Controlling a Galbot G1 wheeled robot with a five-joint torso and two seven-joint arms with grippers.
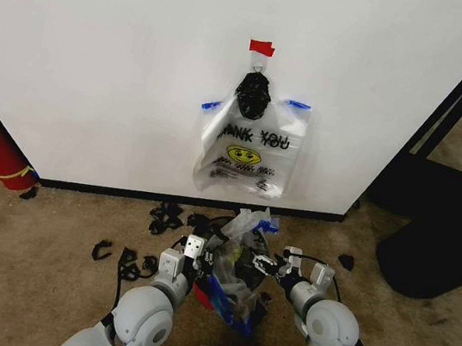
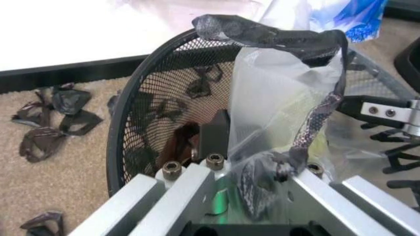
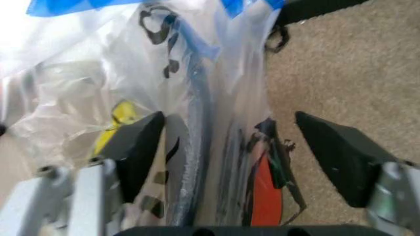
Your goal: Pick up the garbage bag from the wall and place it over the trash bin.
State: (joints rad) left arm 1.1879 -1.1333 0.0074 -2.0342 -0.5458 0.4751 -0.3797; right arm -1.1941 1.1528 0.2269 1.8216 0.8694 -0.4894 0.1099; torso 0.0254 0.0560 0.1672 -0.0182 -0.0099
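Both my claws are down at the trash bin on the carpet, just below the wall.

Left claw: sits at the bin's mesh rim, with clear film and a dark wrinkled strip of bag bunched across its front. Its fingers are pinched shut.

Right claw: fingers spread wide, straddling bunched clear plastic of a garbage bag with blue and yellow print. The film runs between the pads; the left pad touches it, the right pad stands clear of it. A red item sits just beyond the plastic.

A second garbage bag, "THANK YOU" print and smiley, hangs on the wall well above both claws, under a red tape piece and a black knotted lump.

Black scraps litter the carpet to the left claw's outer side.
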